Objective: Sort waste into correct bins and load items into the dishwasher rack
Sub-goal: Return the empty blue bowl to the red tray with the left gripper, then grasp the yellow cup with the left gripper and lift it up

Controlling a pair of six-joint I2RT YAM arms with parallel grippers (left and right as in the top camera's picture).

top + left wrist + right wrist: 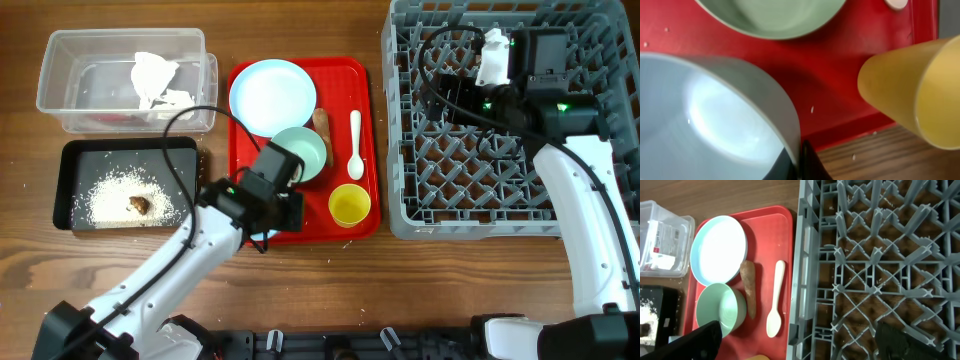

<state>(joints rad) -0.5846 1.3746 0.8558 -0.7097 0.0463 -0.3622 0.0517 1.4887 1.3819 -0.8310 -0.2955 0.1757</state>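
My left gripper (284, 208) (801, 162) is shut on the rim of the light-blue bowl (705, 120) at the red tray's front edge. The mint bowl (303, 152) (771, 17), the pale-blue plate (272, 95), the brown food stick (322, 124), the white spoon (355, 145) and the yellow cup (350, 205) (917, 90) lie on the tray. My right gripper (447, 93) (795, 342) is wide open and empty over the grey dishwasher rack (500, 190) (880, 255). The clear tub (60, 100) holds the napkin (155, 78) and the red wrapper. The black tray (75, 165) holds rice crumbs and the brown lump (138, 205).
The flat red tray (350, 75) (840, 65) sits between the bins and the rack. A few rice grains lie on the tray and on the wood near the cup. My left arm reaches in from the front left, and my right arm from the front right along the rack's side.
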